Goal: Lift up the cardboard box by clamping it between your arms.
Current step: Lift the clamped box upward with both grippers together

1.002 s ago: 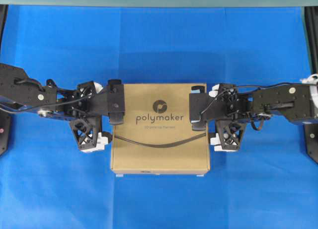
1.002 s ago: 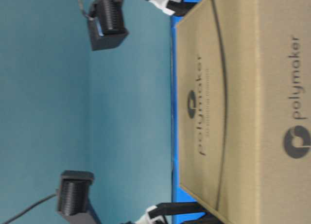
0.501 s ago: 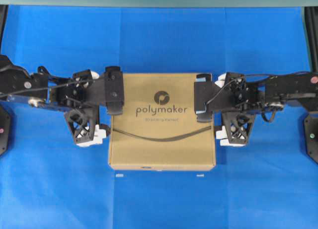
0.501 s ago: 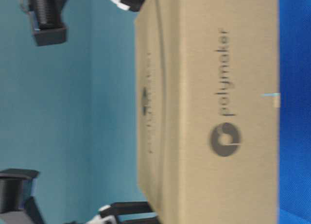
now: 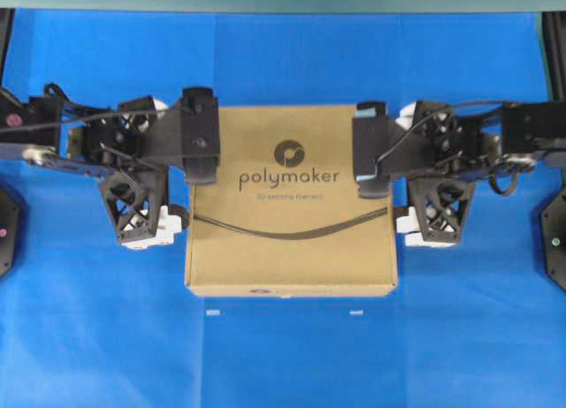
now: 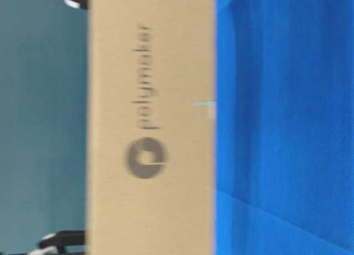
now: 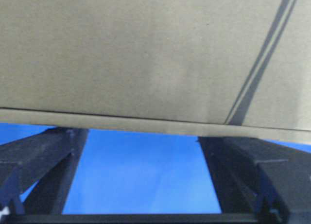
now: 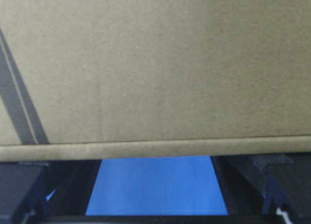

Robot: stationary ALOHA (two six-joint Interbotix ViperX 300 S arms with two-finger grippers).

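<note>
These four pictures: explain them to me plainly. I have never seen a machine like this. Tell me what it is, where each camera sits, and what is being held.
The machine is two black robot arms facing each other across a blue table. The overhead view looks straight down: the left gripper and the right gripper press against opposite sides of a cardboard box printed "polymaker". Each gripper's fingers are spread wide, so the box is squeezed between the arms, not pinched by one claw. The table-level view is turned sideways and blurred; it shows the box's side with blue table past its bottom edge, so it appears lifted. The two wrist views come from cameras on the arms: each sees cardboard close up, with dark gripper fingers and blue table below.
</note>
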